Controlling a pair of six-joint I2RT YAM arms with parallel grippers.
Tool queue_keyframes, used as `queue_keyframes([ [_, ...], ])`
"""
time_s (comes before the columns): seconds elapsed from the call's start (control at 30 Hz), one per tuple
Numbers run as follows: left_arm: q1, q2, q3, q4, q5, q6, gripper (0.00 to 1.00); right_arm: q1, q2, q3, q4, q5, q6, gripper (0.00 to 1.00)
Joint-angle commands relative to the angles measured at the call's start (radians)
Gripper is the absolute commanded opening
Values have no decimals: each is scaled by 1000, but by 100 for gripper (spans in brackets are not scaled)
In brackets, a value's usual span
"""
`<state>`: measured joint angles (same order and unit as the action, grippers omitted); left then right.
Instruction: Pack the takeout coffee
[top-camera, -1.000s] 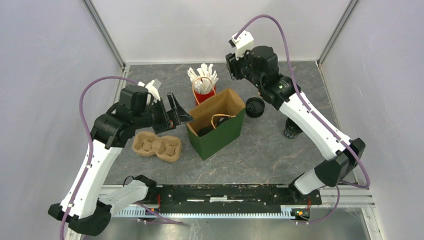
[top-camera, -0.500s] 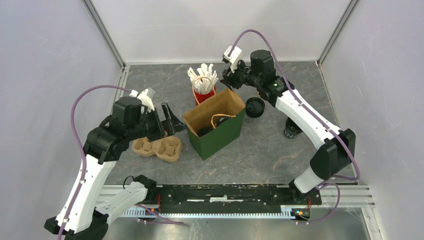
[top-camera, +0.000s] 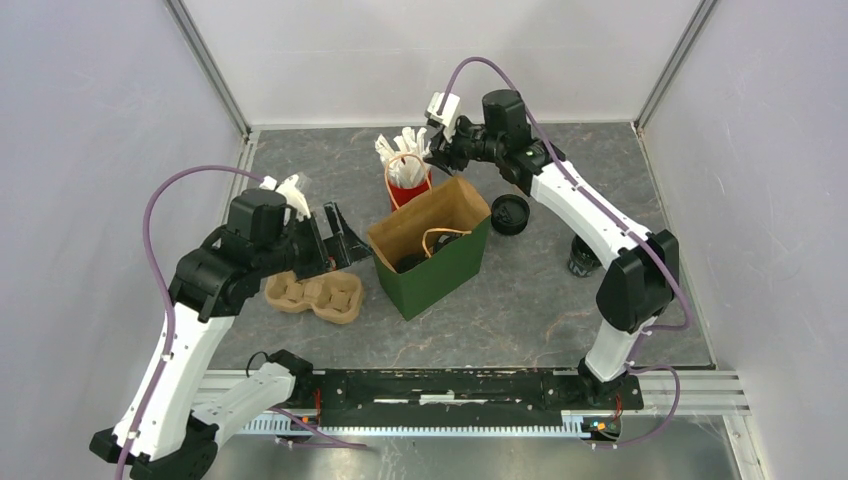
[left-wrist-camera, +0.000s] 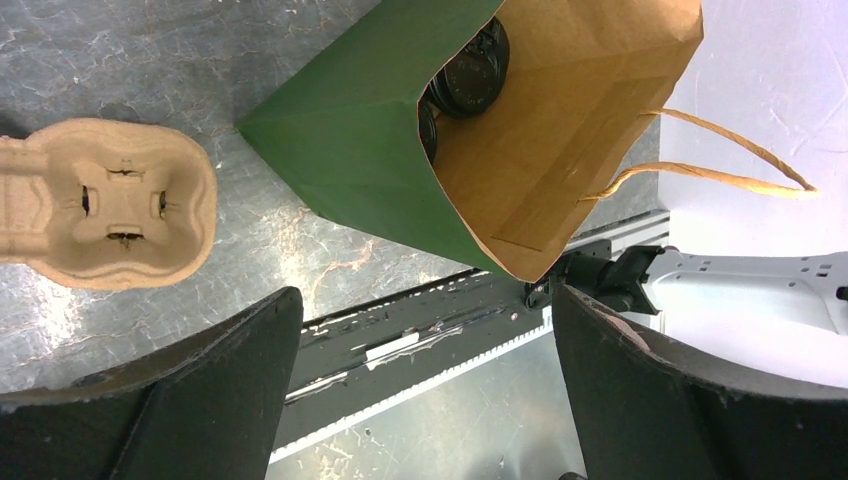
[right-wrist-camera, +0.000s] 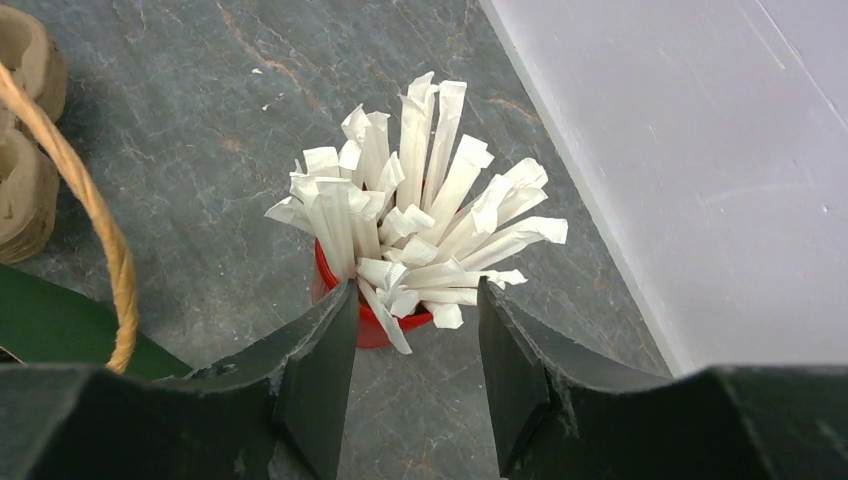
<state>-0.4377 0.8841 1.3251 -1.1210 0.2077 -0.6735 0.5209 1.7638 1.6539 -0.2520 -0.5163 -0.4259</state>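
The takeout coffee cup (top-camera: 582, 260), black with white lettering, stands on the mat at the right, partly hidden by my right arm. Its flat black lid (top-camera: 510, 213) lies apart from it, beside the green paper bag (top-camera: 430, 255). My right gripper (top-camera: 434, 150) hovers open just above the red cup of white sticks (right-wrist-camera: 378, 325), with nothing between its fingers (right-wrist-camera: 320, 350). My left gripper (top-camera: 335, 235) hangs wide open and empty left of the bag (left-wrist-camera: 350, 130), above the mat. Dark round things (left-wrist-camera: 470, 65) lie inside the bag.
A brown pulp cup carrier (top-camera: 313, 295) lies left of the bag, under my left arm; it also shows in the left wrist view (left-wrist-camera: 110, 200). The bag's twine handle (left-wrist-camera: 700, 170) sticks out. White walls enclose the mat at the back and sides.
My right arm has swung left from behind the bag until its gripper is over the red cup of sticks. My left gripper has drawn back a little from the bag, still open.
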Motion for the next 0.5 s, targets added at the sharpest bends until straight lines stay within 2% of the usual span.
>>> queue_keyframes([
  [0.0,7,-1,44,11,-27,57,100,-7,26,69,-6,-33,-50,53],
  [0.33,8,9,65,-14,-42,59,100,-26,38,85,-70,-60,-102,53],
  [0.47,7,11,66,-14,-46,55,100,-30,46,91,-78,-78,-104,48],
])
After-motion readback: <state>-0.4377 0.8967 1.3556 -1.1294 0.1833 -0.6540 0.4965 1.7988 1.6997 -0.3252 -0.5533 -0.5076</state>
